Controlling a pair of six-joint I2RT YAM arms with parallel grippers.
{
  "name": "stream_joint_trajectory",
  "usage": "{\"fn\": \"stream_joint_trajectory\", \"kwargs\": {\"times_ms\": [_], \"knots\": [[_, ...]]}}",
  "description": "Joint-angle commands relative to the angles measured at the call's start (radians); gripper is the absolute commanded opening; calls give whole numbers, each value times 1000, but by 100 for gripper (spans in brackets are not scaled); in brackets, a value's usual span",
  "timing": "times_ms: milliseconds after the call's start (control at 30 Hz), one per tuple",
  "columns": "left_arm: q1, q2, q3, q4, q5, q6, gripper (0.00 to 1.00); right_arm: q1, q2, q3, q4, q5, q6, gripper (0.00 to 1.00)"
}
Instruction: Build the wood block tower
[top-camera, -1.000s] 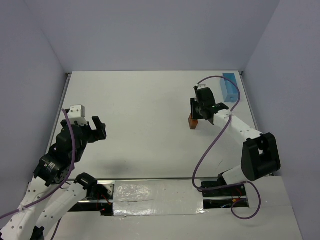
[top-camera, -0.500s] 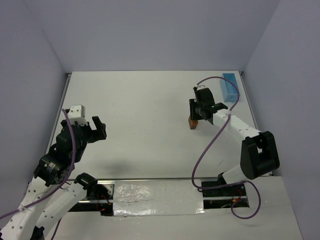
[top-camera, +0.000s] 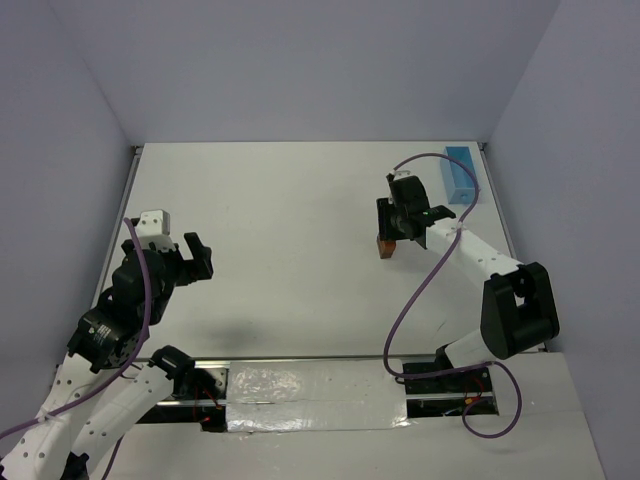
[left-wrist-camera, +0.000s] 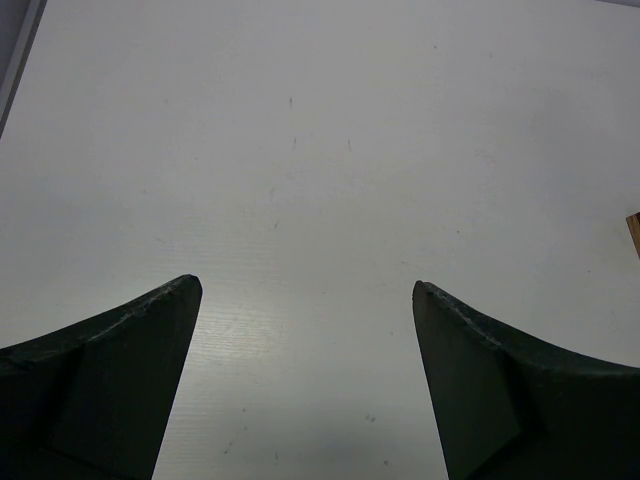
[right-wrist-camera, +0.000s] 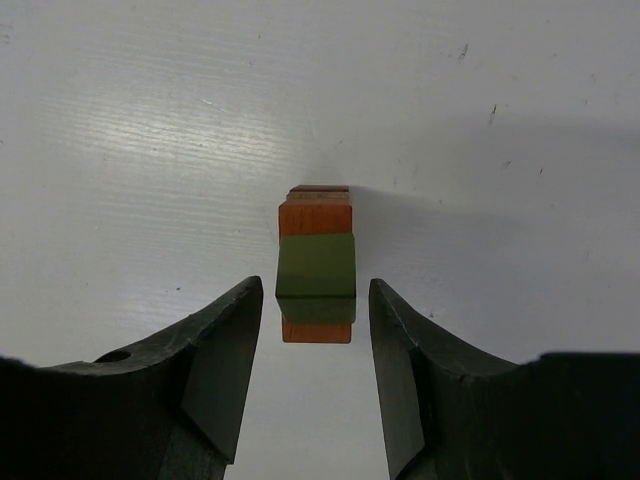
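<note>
Overhead, the tower (top-camera: 385, 246) shows only as a small orange-brown stub on the right half of the white table (top-camera: 280, 200), because the right gripper (top-camera: 392, 224) hangs over it and covers its top. The right wrist camera gives the clearer look. An olive green block (right-wrist-camera: 316, 266) caps the stack, and an orange piece (right-wrist-camera: 315, 218) sticks out beyond it at the far end, with more orange below at the near end. A thin reddish edge peeks out behind that. How many pieces lie under the green one cannot be made out from this angle.

The right gripper's fingers (right-wrist-camera: 225, 350) flank the tower, one on each side. A narrow strip of table shows between each finger and the green block, so the jaws are parted and grip nothing.

The left gripper (left-wrist-camera: 305, 290) hovers over bare table on the left side, well apart from the tower, with its jaws spread wide and nothing between them. At the right border of its wrist view a brown sliver (left-wrist-camera: 634, 234) is cut off by the frame, too little of it showing to identify.

A light blue box (top-camera: 460, 175) sits at the far right corner, partly crossed by the right arm's purple cable (top-camera: 440, 156).
</note>
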Motion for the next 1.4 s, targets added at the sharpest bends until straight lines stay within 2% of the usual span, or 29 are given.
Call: {"fn": "stream_joint_trajectory", "kwargs": {"times_ms": [0,833,867,933,967,1000,1233,1367], "knots": [[1,-2,0,45,3,17,99,1,-22,10,-2,-12,7,54],[2,-1,0,45,7,18,99,3,-8,19,-6,-12,8,50],[2,-1,0,45,7,18,99,0,-9,21,-9,-11,8,51],[2,-1,2,45,7,18,99,3,-23,15,-6,-18,7,67],[2,-1,2,45,8,18,99,1,-40,15,0,-24,7,93],[1,1,0,45,8,18,99,0,-40,15,0,-29,7,100],[2,9,2,45,3,18,99,1,-135,47,-51,-21,17,100],[2,21,8,41,-27,11,99,1,-282,19,-78,2,53,100]]}}
